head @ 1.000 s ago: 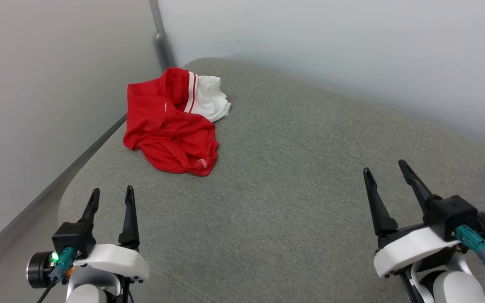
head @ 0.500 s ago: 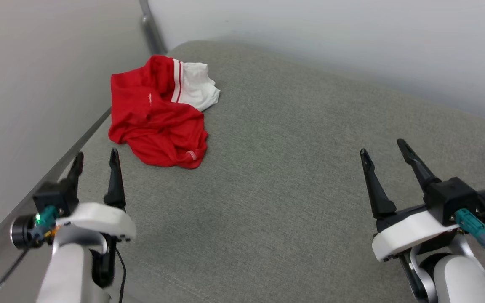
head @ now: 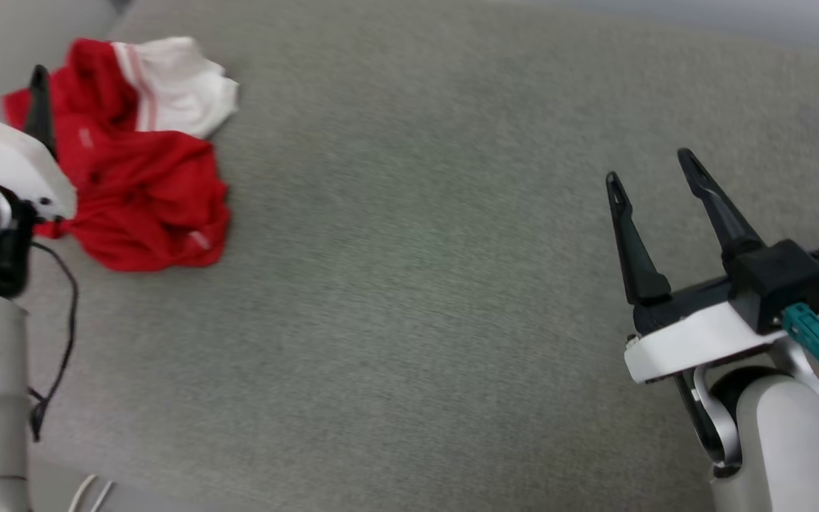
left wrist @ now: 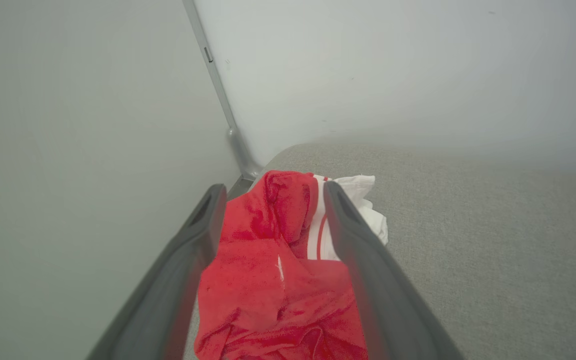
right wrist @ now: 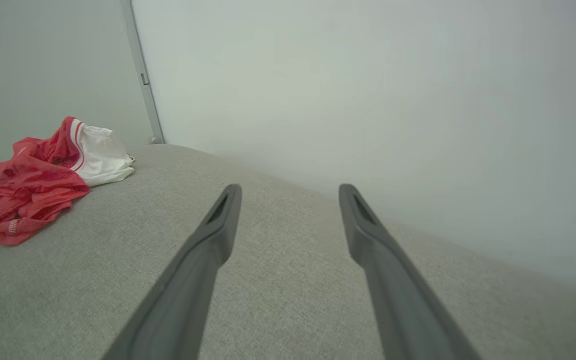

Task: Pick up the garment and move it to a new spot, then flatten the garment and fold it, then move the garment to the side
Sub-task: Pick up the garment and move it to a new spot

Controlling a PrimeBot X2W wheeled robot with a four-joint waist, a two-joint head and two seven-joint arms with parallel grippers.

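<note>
- Garment (head: 146,199): crumpled red heap on the grey fabric cushion (head: 416,284), at its far-left corner, near where the two pale walls meet.
- White sleeve (head: 175,85) with red-striped trim sits on the heap's far side, bunched up. The red body spills toward the robot.
- Left tool (head: 3,82): fingers spread, nothing between them. In the head view it overlaps the heap's left edge.
- In the left wrist view the left tool (left wrist: 273,190) frames the garment (left wrist: 268,270) between its two fingers. The tips don't touch the cloth.
- Right tool (head: 650,167): fingers apart and empty, over bare cushion on the right, well apart from the garment.
- In the right wrist view the right tool (right wrist: 290,189) points along the cushion (right wrist: 118,260) toward the wall (right wrist: 368,100), with the garment (right wrist: 28,185) far off to the view's left.
- A grey corner strip (left wrist: 218,85) runs up between the walls behind the heap.
- A dark cable (head: 65,306) hangs off the left arm.
</note>
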